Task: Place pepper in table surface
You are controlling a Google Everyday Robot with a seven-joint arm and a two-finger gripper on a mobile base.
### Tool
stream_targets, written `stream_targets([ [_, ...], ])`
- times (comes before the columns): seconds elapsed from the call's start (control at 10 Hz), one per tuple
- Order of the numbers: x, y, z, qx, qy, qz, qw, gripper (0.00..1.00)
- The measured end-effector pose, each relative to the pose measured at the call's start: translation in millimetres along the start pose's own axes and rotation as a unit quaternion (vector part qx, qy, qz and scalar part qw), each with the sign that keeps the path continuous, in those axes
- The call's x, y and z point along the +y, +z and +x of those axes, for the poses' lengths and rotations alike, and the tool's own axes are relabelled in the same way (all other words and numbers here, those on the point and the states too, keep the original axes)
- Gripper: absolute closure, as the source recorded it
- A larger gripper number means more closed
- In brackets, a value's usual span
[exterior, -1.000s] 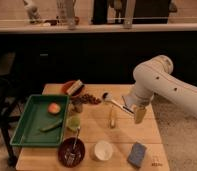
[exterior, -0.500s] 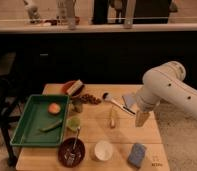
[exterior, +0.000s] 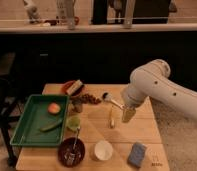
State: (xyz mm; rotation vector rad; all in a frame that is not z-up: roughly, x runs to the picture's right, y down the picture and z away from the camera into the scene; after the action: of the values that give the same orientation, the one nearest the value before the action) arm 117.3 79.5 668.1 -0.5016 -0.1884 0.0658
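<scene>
My gripper (exterior: pixel 128 115) hangs over the table surface (exterior: pixel 142 131), pointing down, its fingers spread and holding nothing. Just beside it, on the tray side, a thin yellowish stick (exterior: pixel 111 119) lies on the wood. The pepper (exterior: pixel 51 125) is well away from my gripper, lying inside the green tray (exterior: pixel 25 131) at the far side of the table, near an orange fruit (exterior: pixel 54 108). A light-green cup (exterior: pixel 73 122) stands between the tray and my gripper. A blue sponge (exterior: pixel 137 154) lies below it, towards the front edge.
</scene>
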Motion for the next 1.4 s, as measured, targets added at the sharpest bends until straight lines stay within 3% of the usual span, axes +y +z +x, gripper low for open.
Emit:
stream_targets([
  [0.5, -32.9, 26.0, -70.2, -0.035, -0.034, -0.012, 0.9987, 0.2],
  [0.9, -42.2, 44.0, -122.4, -0.053, -0.055, -0.03, 0.9966, 0.2],
  [1.4, -42.7, 43.7, -119.9, -0.052, -0.054, -0.029, 0.9968, 0.2],
])
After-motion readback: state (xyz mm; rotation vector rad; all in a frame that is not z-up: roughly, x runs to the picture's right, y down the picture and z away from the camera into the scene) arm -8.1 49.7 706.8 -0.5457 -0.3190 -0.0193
